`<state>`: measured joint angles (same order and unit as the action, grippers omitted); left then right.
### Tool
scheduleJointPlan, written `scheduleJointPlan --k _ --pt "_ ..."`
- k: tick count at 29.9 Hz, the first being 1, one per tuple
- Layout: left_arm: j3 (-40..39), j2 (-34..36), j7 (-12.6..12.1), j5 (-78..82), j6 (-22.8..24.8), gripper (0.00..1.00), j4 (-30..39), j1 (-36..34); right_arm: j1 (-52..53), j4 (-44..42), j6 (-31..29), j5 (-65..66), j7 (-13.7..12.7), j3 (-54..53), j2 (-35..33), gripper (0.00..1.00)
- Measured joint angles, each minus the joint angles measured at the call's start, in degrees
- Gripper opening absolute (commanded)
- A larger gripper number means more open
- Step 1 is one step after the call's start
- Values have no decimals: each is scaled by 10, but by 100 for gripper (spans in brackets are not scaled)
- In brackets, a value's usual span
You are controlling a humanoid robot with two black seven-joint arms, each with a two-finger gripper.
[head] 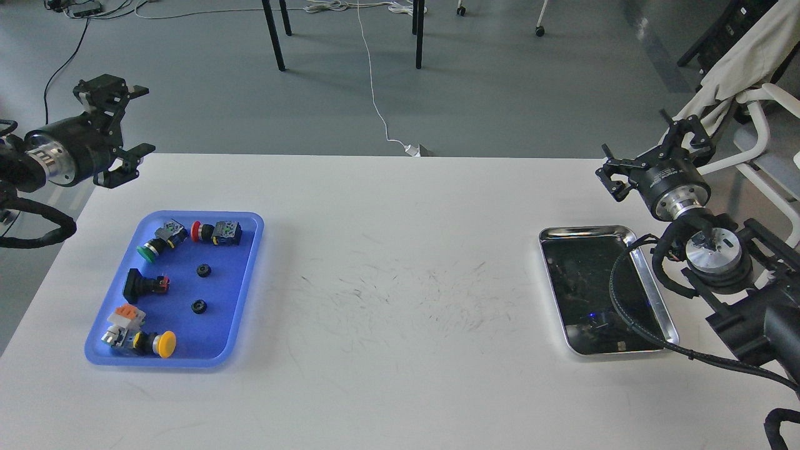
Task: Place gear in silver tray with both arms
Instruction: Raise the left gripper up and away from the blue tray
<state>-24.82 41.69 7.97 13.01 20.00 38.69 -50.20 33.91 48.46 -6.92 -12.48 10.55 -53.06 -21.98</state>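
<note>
Two small black gears (202,270) (199,306) lie in the blue plastic tray (240,294) at the table's left. The silver tray (587,230) sits at the right, with nothing in it but dark reflections; a black cable of my right arm crosses its right rim. My left gripper (144,120) is open and empty. It is raised off the table's far left corner, up and left of the blue tray. My right gripper (642,147) is open and empty, raised beyond the silver tray's far right corner.
The blue tray also holds a green push button (153,245), a red button with its switch block (215,232), a black switch (142,285), a yellow button (161,344) and an orange-white part (124,317). A white chair (759,119) stands right of the table.
</note>
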Motion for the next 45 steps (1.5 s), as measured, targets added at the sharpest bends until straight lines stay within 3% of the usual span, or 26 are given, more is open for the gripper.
scheduleJointPlan --k 3,7,11,14,17,20,22,29,37,45 --pt "12 -3 31 21 -17 99 -4 0 -1 0 0 0 0 0 0 99" --pt "34 17 35 104 -53 98 41 -11 -3 1 0 0 0 0 0 99" --pt "40 35 41 173 -26 98 69 -19 -6 1 0 0 0 1 0 99" --pt "46 35 59 232 -18 98 75 -19 -6 0 0 0 0 2 1 99" --pt "53 40 102 347 -14 99 75 -19 -6 0 0 0 0 2 2 99" --pt "55 52 176 451 -7 99 92 -19 -6 0 -1 0 0 4 3 99" --pt "55 59 193 486 -8 99 98 -20 -6 0 -1 1 0 4 3 99" --pt "58 70 200 507 -45 99 91 -31 -9 0 0 2 0 4 3 99" --pt "58 87 200 525 -34 99 90 -29 -11 1 0 2 0 4 2 99" --pt "59 92 200 695 -40 99 120 -24 -11 1 0 11 0 6 2 99"
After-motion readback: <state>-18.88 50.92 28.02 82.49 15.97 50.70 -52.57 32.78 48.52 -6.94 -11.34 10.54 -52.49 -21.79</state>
